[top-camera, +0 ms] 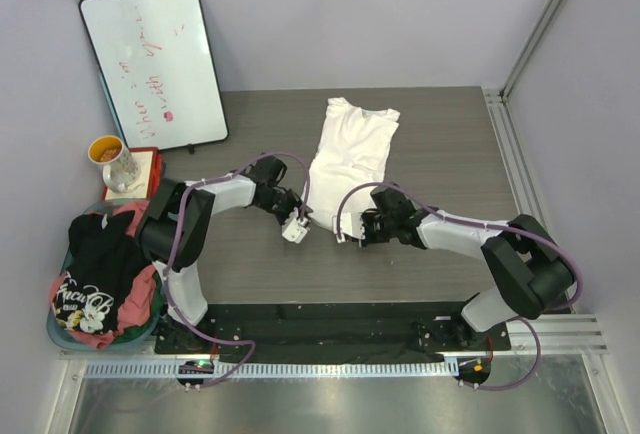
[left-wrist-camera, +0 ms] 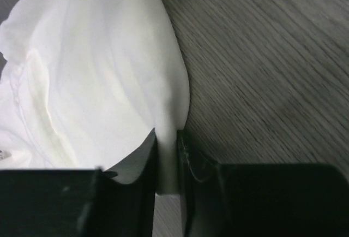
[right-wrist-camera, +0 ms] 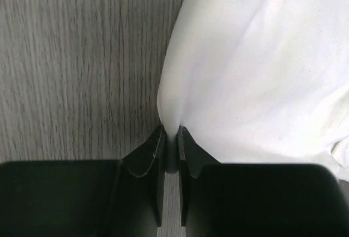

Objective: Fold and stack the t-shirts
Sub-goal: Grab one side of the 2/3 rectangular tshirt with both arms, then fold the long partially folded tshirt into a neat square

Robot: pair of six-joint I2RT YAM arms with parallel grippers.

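Tightly pinching t-shirt (top-camera: 352, 149), left gripper (left-wrist-camera: 166, 152), right gripper (right-wrist-camera: 170, 138)

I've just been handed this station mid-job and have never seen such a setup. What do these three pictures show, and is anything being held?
These are two robot arms bolted at the table's near edge. The wide picture looks down from above and behind them. The other two come from a camera on each wrist, looking along its fingers. A white t-shirt lies spread on the table. The left gripper and right gripper each pinch its near edge. A basket at the left holds more shirts.
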